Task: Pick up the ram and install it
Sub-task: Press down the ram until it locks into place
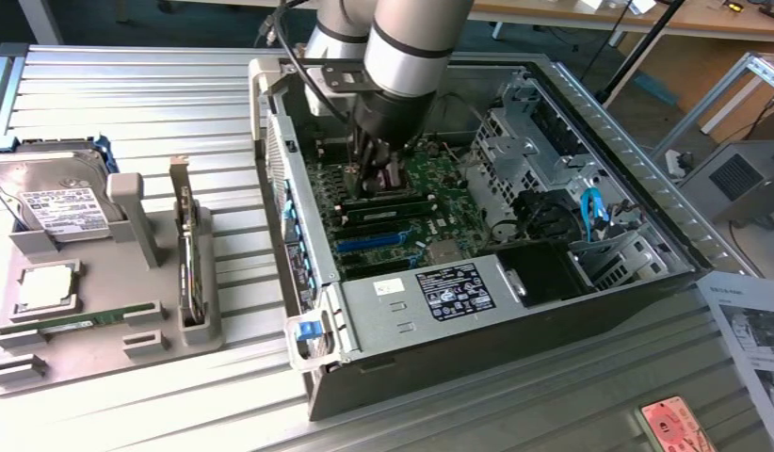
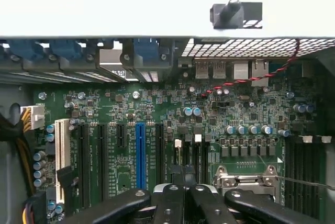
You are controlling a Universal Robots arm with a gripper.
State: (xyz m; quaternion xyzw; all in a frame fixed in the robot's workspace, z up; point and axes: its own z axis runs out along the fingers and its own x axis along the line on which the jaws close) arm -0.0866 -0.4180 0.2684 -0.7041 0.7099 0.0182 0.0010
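Your black two-fingered gripper (image 1: 382, 179), fingers pressed together, hovers low over the green motherboard (image 1: 412, 212) inside the open grey computer case (image 1: 400, 320), while a long green ram stick (image 1: 79, 323) lies untouched on the grey parts tray (image 1: 60, 363) beside the case.

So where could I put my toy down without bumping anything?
The ribbed metal table is bare beyond the hard drive, and also in front of the grey parts tray near the computer case. Inside the case it is crowded: the end effector sits low over the motherboard.
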